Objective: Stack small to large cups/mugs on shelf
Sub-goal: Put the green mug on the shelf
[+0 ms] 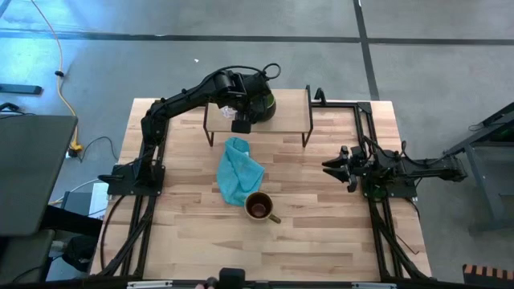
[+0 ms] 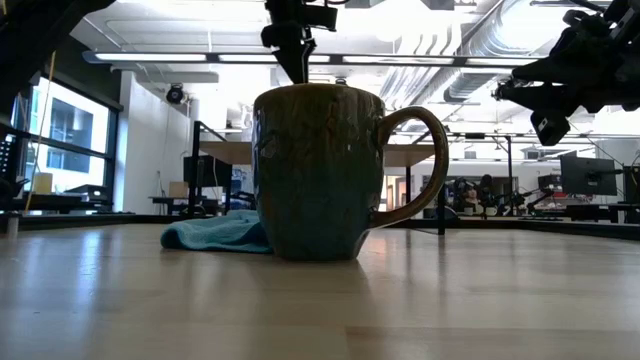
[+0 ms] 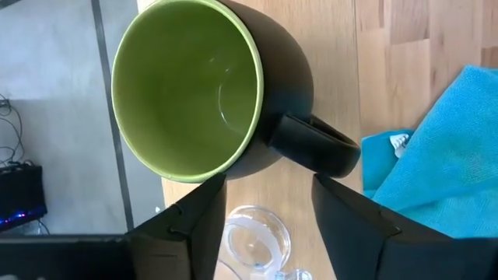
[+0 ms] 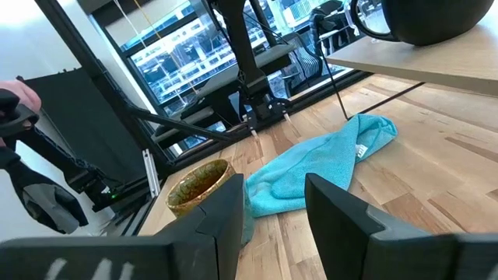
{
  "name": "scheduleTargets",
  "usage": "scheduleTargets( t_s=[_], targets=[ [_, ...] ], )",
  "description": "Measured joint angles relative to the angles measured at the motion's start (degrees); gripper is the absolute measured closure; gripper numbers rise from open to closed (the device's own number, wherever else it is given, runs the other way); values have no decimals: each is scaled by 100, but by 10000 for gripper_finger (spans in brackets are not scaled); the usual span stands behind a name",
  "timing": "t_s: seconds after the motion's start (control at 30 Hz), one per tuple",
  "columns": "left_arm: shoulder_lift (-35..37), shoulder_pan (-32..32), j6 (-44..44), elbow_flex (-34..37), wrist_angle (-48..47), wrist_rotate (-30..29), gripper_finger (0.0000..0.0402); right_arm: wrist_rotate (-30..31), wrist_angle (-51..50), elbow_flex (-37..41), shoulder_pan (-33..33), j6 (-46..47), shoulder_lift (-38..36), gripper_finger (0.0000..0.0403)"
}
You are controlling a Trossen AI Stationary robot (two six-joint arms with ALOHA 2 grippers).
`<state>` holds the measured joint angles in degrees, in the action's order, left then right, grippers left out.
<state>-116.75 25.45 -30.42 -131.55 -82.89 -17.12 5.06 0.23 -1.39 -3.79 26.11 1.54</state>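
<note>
olive-tan mug (image 1: pixel 259 207) with the brown inside sits near the middle of the tabletop (image 1: pixel 321 241), upright, handle pointing toward the right arm's side. glaze looks speckled in the low view, where it stands large in the middle of the frame. just beside it, touching or nearly so, is the teal cloth (image 1: pixel 238 171), crumpled between the mug and the shelf (image 1: pixel 293 100).

over on the left side, the left gripper (image 1: pixel 240 120) is up at the shelf's left end, right by the dark mug (image 3: pixel 226 85). glossy dark outside, bright green inside, upright on the shelf board with its handle aimed back at the gripper. the fingers (image 3: pixel 354 225) stand apart with the handle in the gap ahead of them, not clamped on anything i can see. the tiny clear glass cup (image 3: pixel 255 241) sits between the fingers too, close in, its lower part cut off by the frame edge. from overhead the arm covers most of that shelf end, so the glass is barely readable there.

plenty of bare wood in the front half of the tabletop and to the right of the olive mug.

right gripper (image 1: pixel 331 166) waits at the right edge, well apart from everything, fingers spread and holding nothing.
</note>
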Motion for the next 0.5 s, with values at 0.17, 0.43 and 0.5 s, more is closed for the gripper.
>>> scheduleTargets(
  t_s=[0.17, 0.43, 0.5],
  targets=[
    [0, 0, 156, 0, 0, 5, 286, 0, 0, 1, -1, 0, 0, 275],
    [0, 2, 245, 0, -64, 350, 380, 1, -1, 2, -1, -8, 0, 275],
    [0, 2, 241, 0, -103, 391, 393, 2, 0, 2, 0, -9, 0, 275]
  ],
)
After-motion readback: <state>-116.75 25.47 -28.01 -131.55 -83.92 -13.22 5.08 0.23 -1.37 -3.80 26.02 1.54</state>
